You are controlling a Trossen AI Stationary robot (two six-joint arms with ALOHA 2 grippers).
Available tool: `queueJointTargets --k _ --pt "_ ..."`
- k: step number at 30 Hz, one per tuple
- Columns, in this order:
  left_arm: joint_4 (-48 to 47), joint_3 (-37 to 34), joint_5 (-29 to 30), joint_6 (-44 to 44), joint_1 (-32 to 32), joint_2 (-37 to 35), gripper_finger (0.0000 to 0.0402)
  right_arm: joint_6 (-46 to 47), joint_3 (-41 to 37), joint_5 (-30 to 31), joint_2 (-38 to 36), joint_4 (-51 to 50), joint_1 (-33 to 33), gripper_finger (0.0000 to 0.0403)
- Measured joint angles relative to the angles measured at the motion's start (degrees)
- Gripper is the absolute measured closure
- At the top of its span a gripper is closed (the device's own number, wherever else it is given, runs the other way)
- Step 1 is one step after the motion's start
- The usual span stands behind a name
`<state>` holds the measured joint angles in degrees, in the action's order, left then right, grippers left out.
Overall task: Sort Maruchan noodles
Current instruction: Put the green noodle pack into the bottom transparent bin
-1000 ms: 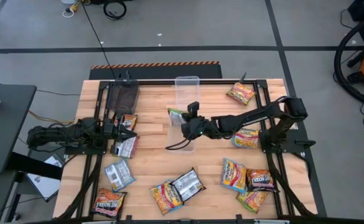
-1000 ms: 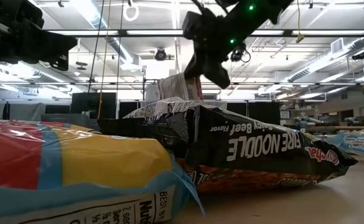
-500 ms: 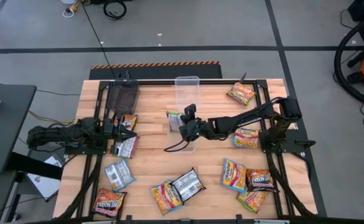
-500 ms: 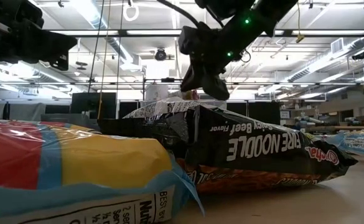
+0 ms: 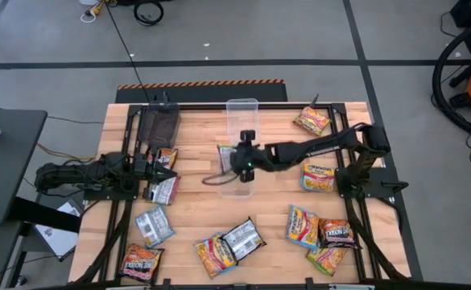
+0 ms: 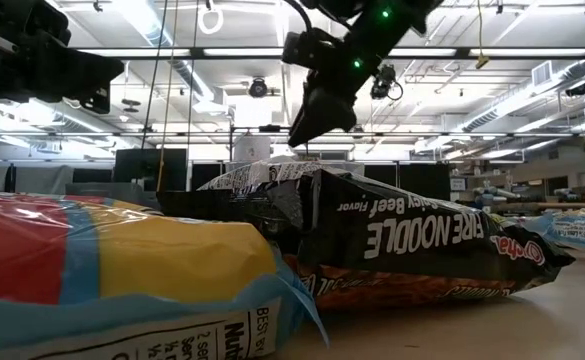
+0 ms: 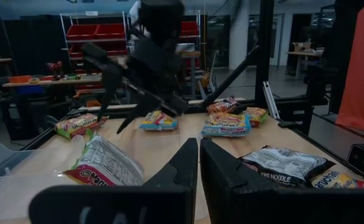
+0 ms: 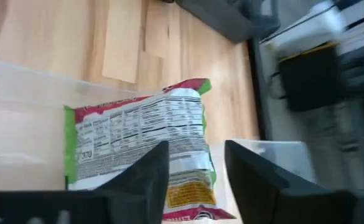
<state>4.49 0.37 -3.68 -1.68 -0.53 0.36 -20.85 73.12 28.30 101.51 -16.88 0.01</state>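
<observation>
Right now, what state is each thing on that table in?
Right gripper: fingers open, above the green-edged packet.
Green-edged noodle packet: released, lying label-side up in the clear bin.
Clear bin: upright, uncovered.
Left gripper: fingers shut, empty, waiting at the table's left.
Fire Noodle packet: flat on the table.

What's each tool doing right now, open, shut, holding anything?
Left tool: shut, holding nothing, parked at the table's left side.
Right tool: open, holding nothing, above the green-edged noodle packet at the clear bin.
</observation>
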Motion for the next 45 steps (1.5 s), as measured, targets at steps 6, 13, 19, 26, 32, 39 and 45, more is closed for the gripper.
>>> queueJointTargets --k 6,13,19,26,32,39,45 --pt "0.04 0.02 0.00 -0.02 0.00 0.00 0.0377 0.45 2.64 -0.64 -4.37 -4.59 -0.71 0.0171" --pt "-0.01 0.00 0.00 0.00 0.00 0.00 0.0377 14.02 0.81 6.89 -14.35 -16.63 -1.62 0.0141" --pt "-0.01 -0.01 0.00 0.00 0.01 0.00 0.0377 31.62 -10.69 9.54 -26.62 -24.41 -4.09 0.0139" --pt "-0.02 0.02 0.00 0.01 0.01 0.00 0.0377 48.96 -18.16 -0.94 -37.45 -33.53 -18.34 0.0140" --pt "-0.02 0.02 0.00 -0.02 0.01 0.00 0.0377 47.98 -18.38 -6.89 -35.00 -37.61 -32.26 0.0145" --pt "-0.02 0.01 0.00 0.00 0.01 0.00 0.0377 48.18 -18.38 -20.40 -26.33 -36.34 -47.13 0.0154" --pt "0.00 0.00 0.00 -0.02 0.01 0.00 0.0377 43.35 -18.38 -21.24 -20.24 -32.10 -50.25 0.0167"
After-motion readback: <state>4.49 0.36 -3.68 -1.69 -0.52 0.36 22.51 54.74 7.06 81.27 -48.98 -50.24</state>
